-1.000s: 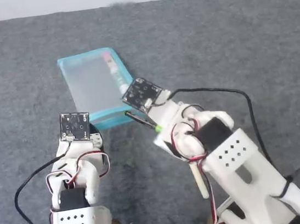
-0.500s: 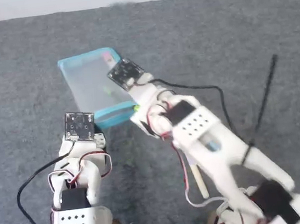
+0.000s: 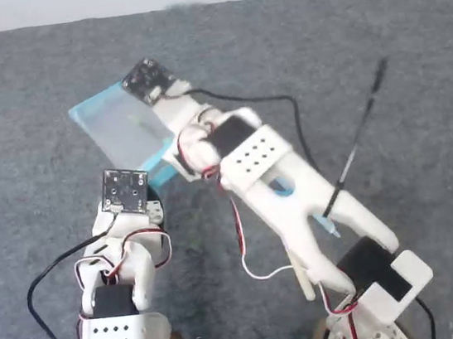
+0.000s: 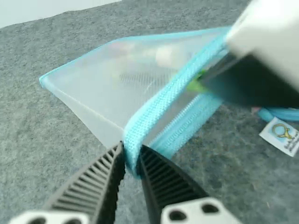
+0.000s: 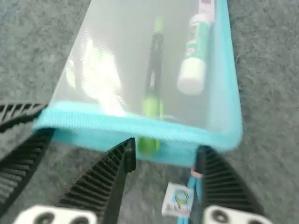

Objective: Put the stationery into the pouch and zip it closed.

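Pinching the zipper edge of the pouch (image 3: 117, 129), the left gripper (image 4: 131, 156) is clamped tight. The right gripper (image 5: 163, 156) gapes at its mouth, a green pen (image 5: 152, 88) inside. The pouch lies at eleven o'clock on grey felt (image 3: 441, 149), with open room toward three.

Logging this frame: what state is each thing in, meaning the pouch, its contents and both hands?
Translucent blue-edged zip pouch: unzipped, mouth open.
Green-and-black pen: inside the pouch, green end at the mouth.
White-and-green glue stick: fully inside the pouch.
Left hand: shut on the pouch's zip edge.
Right hand: open, at the pouch's mouth.
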